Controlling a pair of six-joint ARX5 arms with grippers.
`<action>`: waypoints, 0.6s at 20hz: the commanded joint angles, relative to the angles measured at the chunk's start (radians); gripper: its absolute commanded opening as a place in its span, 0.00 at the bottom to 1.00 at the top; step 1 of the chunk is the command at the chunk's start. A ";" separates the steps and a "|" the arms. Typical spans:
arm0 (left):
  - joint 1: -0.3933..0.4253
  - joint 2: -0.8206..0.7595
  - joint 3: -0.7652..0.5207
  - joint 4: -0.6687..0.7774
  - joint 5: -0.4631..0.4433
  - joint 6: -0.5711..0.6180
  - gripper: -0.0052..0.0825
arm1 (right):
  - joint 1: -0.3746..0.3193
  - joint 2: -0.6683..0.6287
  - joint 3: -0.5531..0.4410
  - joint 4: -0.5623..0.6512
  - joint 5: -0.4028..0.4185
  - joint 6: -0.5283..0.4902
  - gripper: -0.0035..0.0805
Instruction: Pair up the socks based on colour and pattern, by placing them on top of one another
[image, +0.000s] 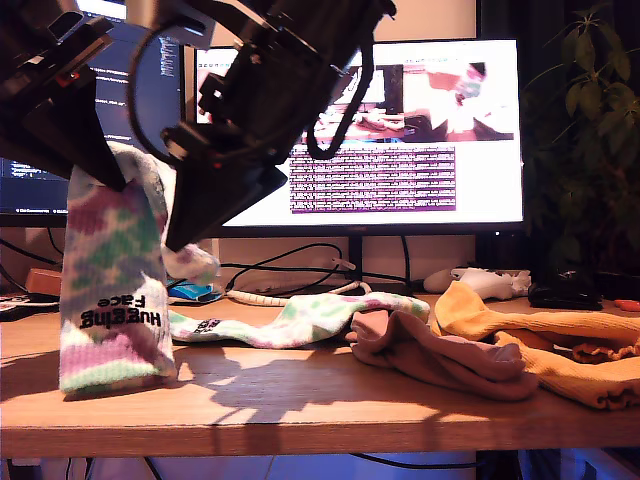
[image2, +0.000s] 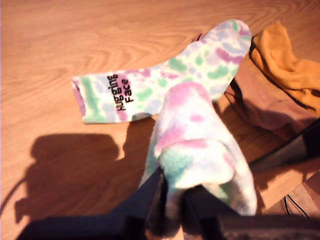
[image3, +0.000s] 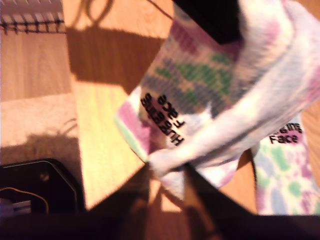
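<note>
Two grippers share one load: my first gripper and my second gripper are both clenched on the hanging tie-dye sock, which dangles with its lettered cuff brushing the table, beside the flat tie-dye sock that lies stretched out with its cuff end nearest the hanging one. To do this step well, I judge the pair should carry the hanging sock over the flat one, keep it taut between them so it does not fold, lower cuff over cuff, and let go only once it rests along its mate. Counting by kind: two tie-dye socks; beyond the flat sock's toe a pink-brown heap, likely two though I cannot separate them; beyond that a mustard heap, likewise uncounted.
</note>
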 joint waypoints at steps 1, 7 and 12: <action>0.000 -0.013 -0.002 0.005 0.008 -0.003 0.03 | 0.005 0.003 -0.007 0.006 0.000 0.005 0.03; 0.000 -0.013 -0.002 -0.037 0.008 0.127 0.05 | 0.003 -0.027 -0.007 -0.089 0.094 0.034 0.03; -0.001 -0.013 -0.002 -0.071 0.013 0.164 0.31 | 0.002 -0.119 0.013 -0.264 0.174 0.034 0.03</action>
